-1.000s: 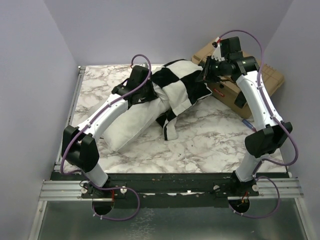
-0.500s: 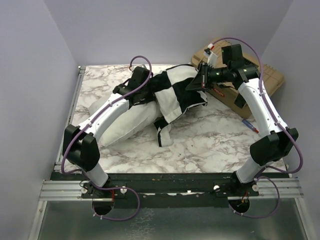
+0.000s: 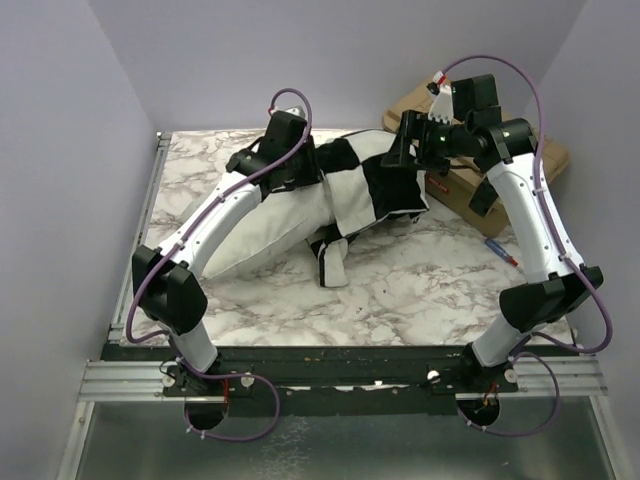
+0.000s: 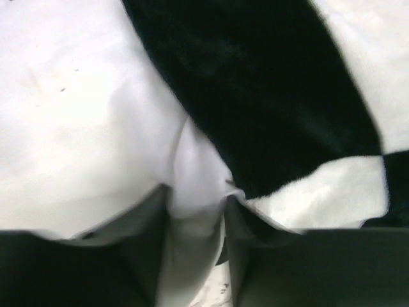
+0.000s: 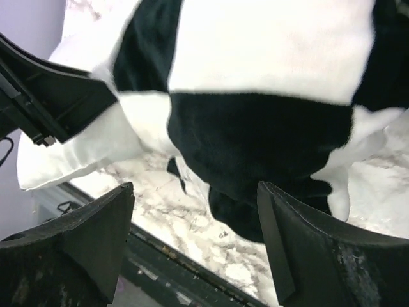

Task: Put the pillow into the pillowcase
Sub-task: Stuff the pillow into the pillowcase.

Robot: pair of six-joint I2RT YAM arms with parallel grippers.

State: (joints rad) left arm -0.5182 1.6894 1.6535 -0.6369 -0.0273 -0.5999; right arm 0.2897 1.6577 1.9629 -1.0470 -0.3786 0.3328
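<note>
White pillow (image 4: pixel 77 128) fold in narrow left end effector (image 4: pixel 197 204), wrist view only; right end effector (image 5: pixel 195 188) wide.

The pillow (image 4: pixel 77 115) fills 9 to 11 o'clock. The pillowcase (image 4: pixel 268 96), its squares black and white, overlaps it from 12 to 3. At 6 o'clock the jaws part around a smooth white pillow fold above a sliver of bench (image 4: pixel 216 291).
</note>
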